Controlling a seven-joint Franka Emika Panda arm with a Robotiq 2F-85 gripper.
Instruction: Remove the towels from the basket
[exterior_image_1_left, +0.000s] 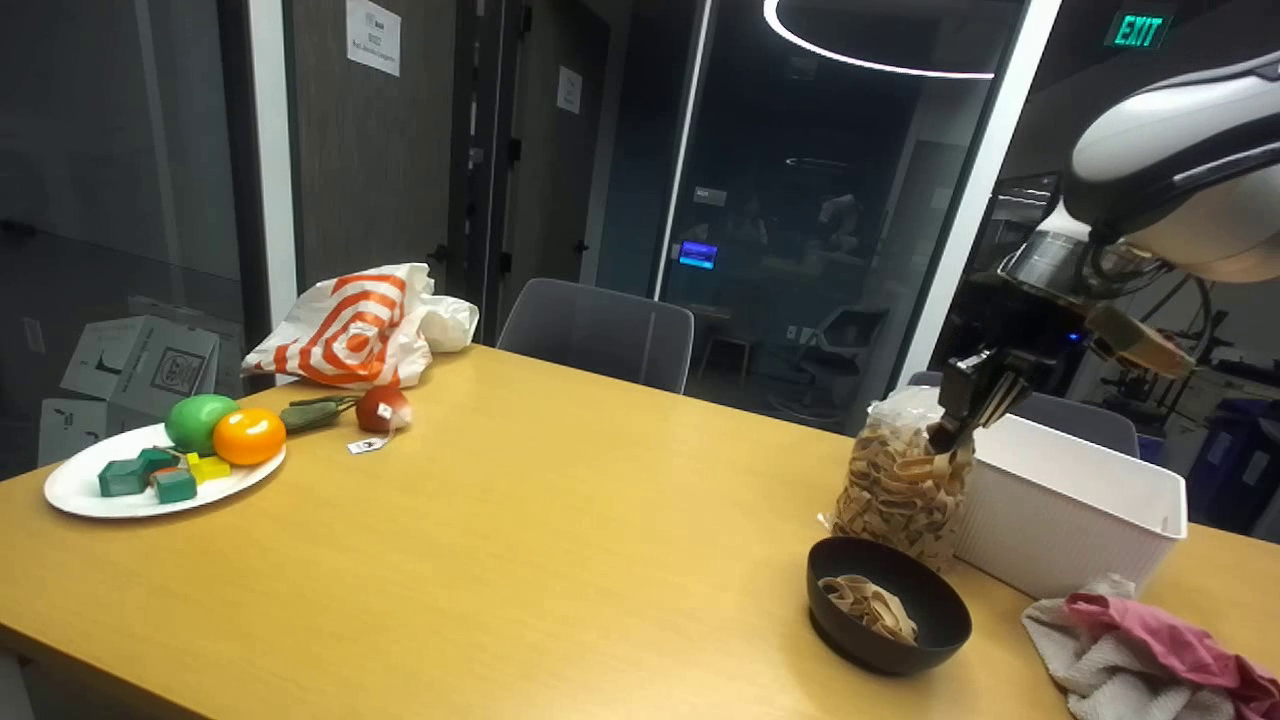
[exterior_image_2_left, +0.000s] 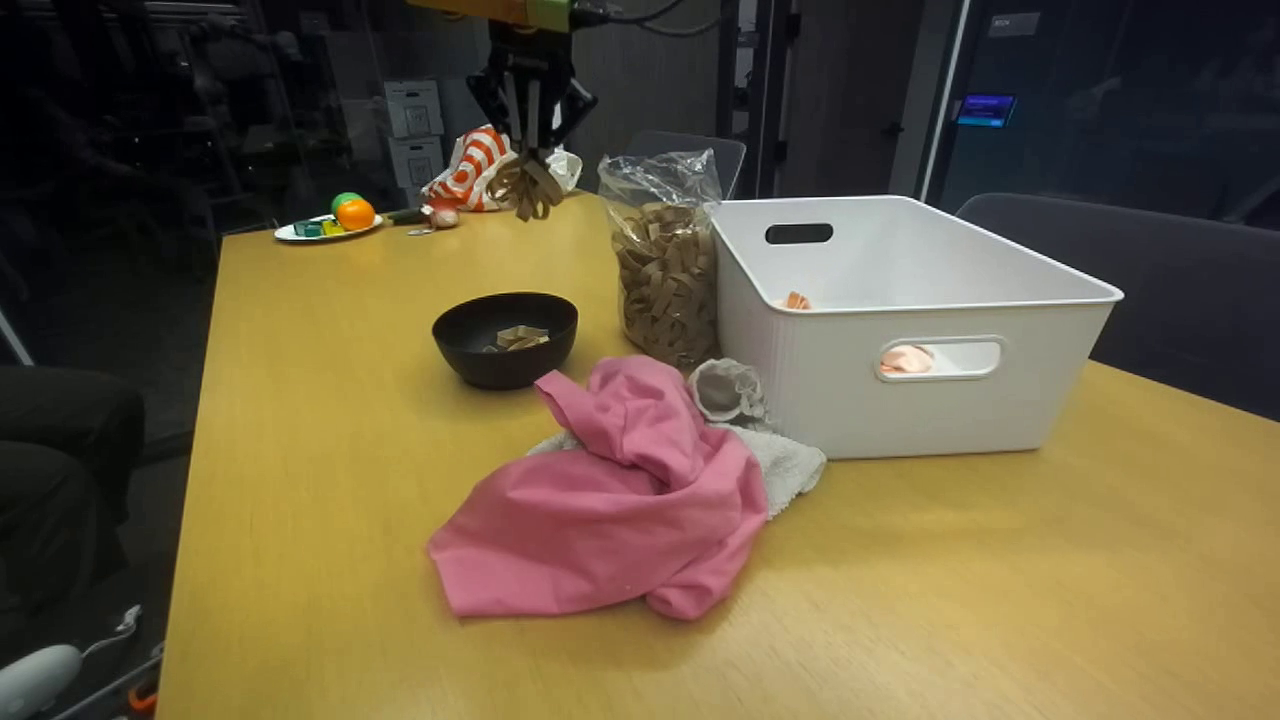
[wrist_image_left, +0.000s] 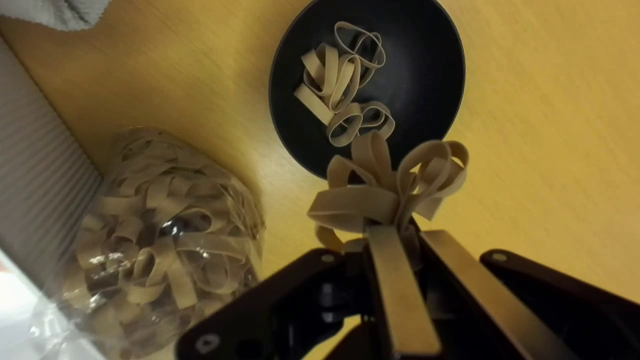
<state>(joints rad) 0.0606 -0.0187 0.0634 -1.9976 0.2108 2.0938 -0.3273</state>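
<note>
Office or meeting room, by its fittings: a long yellow-topped table (exterior_image_1_left: 560, 570) stood with grey chairs (exterior_image_1_left: 600, 325) beside glass partitions (exterior_image_1_left: 850, 130). Also present were a green EXIT sign (exterior_image_1_left: 1138, 31), paper notices (exterior_image_1_left: 373, 38) on dark doors (exterior_image_1_left: 370, 170), and a lit blue display (exterior_image_1_left: 697, 255).

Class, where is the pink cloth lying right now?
In an exterior view, the pink cloth lies in the foreground, partly over the grey cloth, mostly left of the white basket.
</note>
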